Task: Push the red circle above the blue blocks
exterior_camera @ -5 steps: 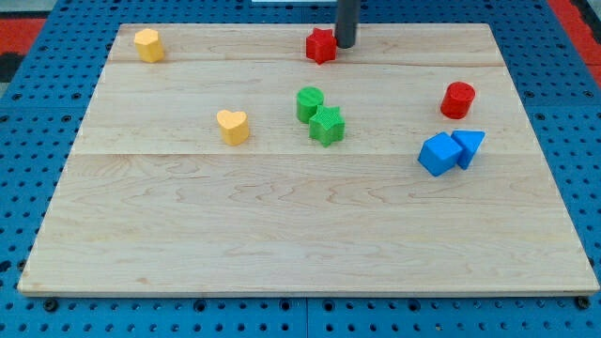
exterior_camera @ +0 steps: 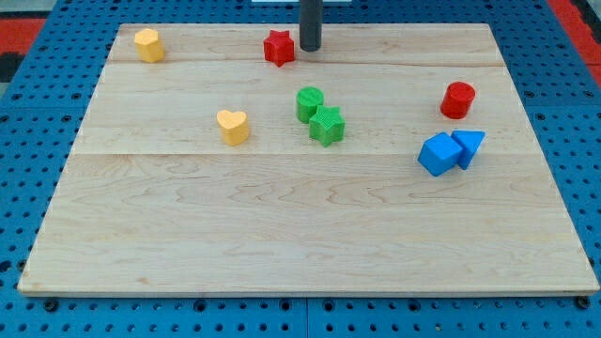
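Note:
The red circle (exterior_camera: 458, 99) stands on the wooden board at the view's right, just above the blue blocks. The blue cube (exterior_camera: 439, 154) and the blue triangle (exterior_camera: 469, 146) touch each other below it. My tip (exterior_camera: 310, 47) is at the view's top centre, right beside the red star (exterior_camera: 278, 47), on its right side. The tip is far to the left of the red circle and the blue blocks.
A green circle (exterior_camera: 310, 102) and a green star (exterior_camera: 327, 125) sit together at the board's centre. A yellow heart (exterior_camera: 233, 126) lies left of them. A yellow hexagon-like block (exterior_camera: 147, 44) is at the top left corner. Blue pegboard surrounds the board (exterior_camera: 300, 235).
My tip has moved to the left along the board's top edge, and the red star has slid left with it. The other blocks have not moved.

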